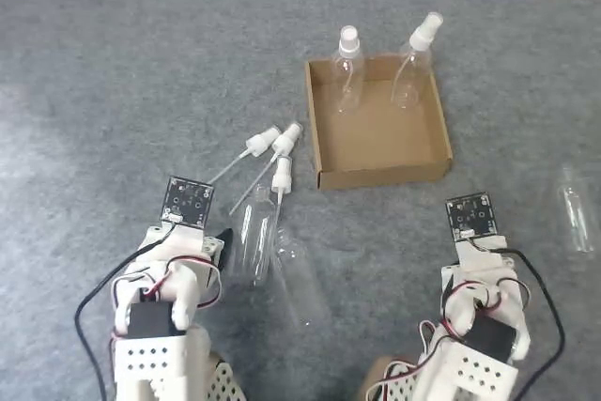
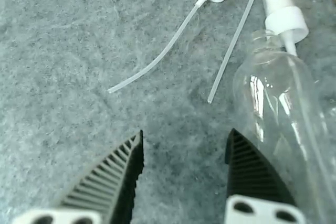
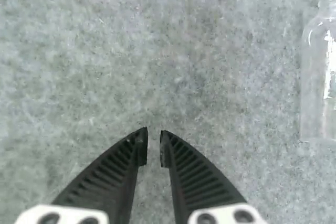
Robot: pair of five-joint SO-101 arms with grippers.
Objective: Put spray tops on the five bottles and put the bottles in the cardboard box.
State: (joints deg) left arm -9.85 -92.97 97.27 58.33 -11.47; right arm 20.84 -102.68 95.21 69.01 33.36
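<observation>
while the brown cardboard box (image 1: 380, 176) holds two capped clear plastic bottles (image 1: 347, 72), three uncapped bottles (image 1: 254, 237) wait; left gripper (image 2: 186, 135) gapes, right gripper (image 3: 153, 132) nearly closed, both empty.

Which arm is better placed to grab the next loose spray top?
Left. The left gripper, open, sits short of the three loose white plastic spray tops and a capless clear plastic bottle lying beside them. The right gripper is over grey carpet, with a lone capless bottle off to its side.
</observation>
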